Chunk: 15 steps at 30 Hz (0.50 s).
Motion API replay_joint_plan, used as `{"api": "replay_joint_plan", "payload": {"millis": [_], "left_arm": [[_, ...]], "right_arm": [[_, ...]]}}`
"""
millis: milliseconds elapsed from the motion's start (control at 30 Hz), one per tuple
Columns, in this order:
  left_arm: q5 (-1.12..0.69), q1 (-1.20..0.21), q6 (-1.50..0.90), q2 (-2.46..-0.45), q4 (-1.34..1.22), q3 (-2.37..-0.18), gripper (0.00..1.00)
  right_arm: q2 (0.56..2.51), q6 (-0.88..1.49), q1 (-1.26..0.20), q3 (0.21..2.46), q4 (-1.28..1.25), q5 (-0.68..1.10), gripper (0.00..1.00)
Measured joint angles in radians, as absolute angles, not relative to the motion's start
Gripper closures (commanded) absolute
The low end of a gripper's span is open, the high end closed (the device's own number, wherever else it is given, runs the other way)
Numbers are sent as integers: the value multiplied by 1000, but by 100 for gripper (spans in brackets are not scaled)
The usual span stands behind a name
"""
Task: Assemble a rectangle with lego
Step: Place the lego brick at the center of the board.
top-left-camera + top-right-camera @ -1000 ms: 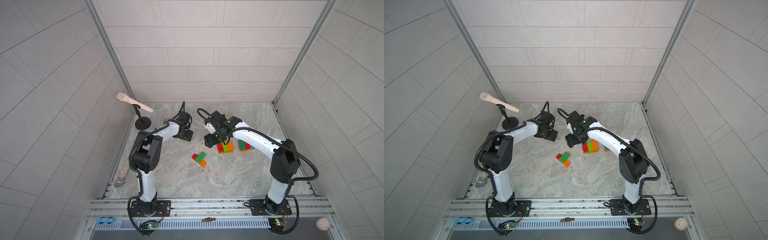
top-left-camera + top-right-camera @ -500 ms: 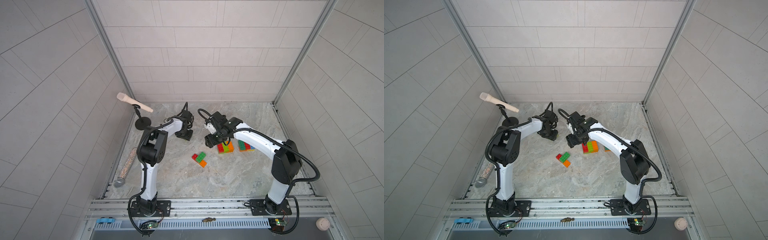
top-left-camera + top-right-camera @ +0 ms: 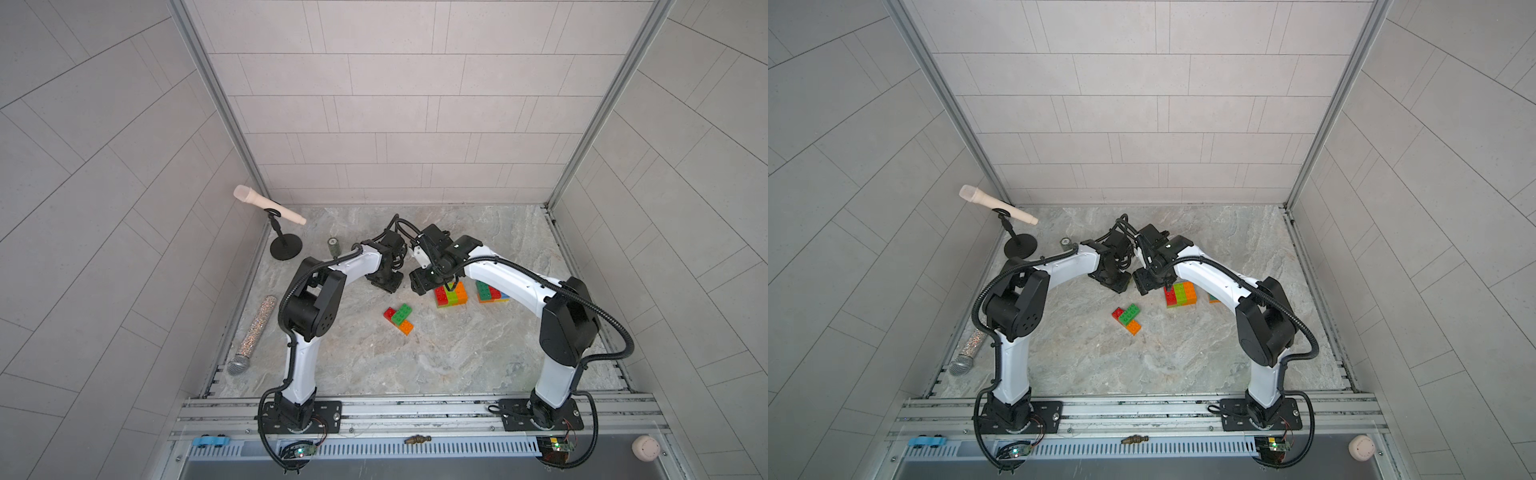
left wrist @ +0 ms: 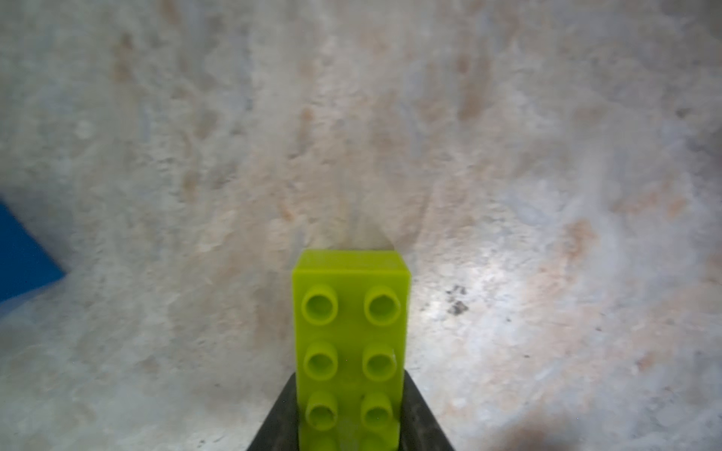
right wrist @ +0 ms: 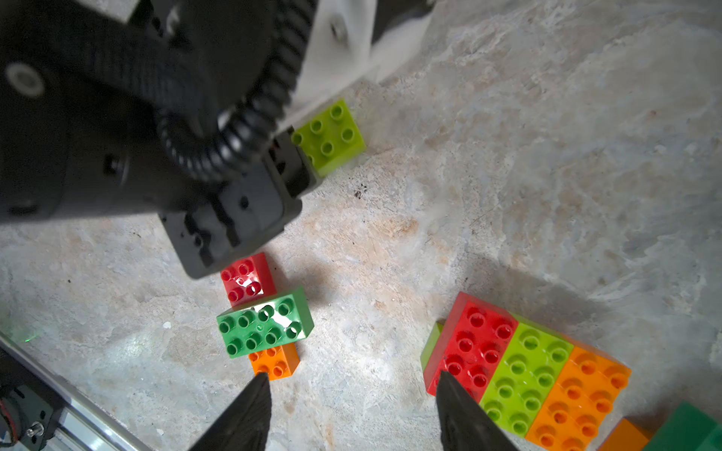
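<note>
In both top views, three lego clusters lie on the marble floor [image 3: 457,353]: a red-green-orange trio [image 3: 399,318]; a red-lime-orange slab [image 3: 451,294]; a third group [image 3: 490,292] beside it. In the left wrist view, the left gripper [image 4: 349,394] clamps one lime brick [image 4: 349,312], six studs showing. In the right wrist view, the right gripper [image 5: 351,377] gapes empty between trio and slab.

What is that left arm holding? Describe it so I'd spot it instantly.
Find the marble tabletop, then the left arm reaching toward its middle. Its jaws clamp a lime-green studded plastic brick, alone; the neighbouring red, dark green and orange cluster is stuck together and unheld.
</note>
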State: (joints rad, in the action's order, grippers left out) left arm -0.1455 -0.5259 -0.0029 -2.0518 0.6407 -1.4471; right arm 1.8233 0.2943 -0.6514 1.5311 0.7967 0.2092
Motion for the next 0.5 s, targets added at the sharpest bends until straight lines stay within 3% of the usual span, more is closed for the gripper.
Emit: {"api": "replay_joint_plan", "payload": {"millis": [133,200,500], "left_arm": [[-156,-542,5,-2051,644,-1447,41],[-155,-540,9,-2045,654,-1447,34],[-180,-404,-38,-1784,698,-1361,29]], "right_arm": [[1851,283,-651,1531,794,175,29],[1855,270,-648,1531,788,165,27],[1970,197,-635,1633,767,140,21]]}}
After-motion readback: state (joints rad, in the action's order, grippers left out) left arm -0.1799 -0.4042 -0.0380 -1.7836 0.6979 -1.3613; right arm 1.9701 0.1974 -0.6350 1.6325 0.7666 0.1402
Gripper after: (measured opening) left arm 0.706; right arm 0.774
